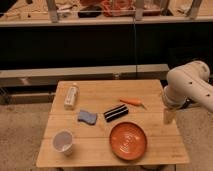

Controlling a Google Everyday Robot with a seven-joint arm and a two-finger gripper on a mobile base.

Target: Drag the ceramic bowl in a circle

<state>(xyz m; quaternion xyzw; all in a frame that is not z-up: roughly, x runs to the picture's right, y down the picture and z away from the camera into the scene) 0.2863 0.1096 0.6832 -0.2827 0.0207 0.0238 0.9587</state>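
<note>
The ceramic bowl (128, 140) is a wide, shallow orange-red dish with faint rings inside. It sits near the front right of the wooden table (100, 95). My white arm reaches in from the right edge of the camera view. My gripper (168, 116) hangs down at the table's right edge, up and to the right of the bowl and apart from it.
A small white cup (64, 141) stands at the front left. A blue sponge (87, 118) and a black striped object (116, 113) lie mid-table. A white bottle (71, 96) lies at the back left and a carrot (132, 102) at the back right. Shelving stands behind the table.
</note>
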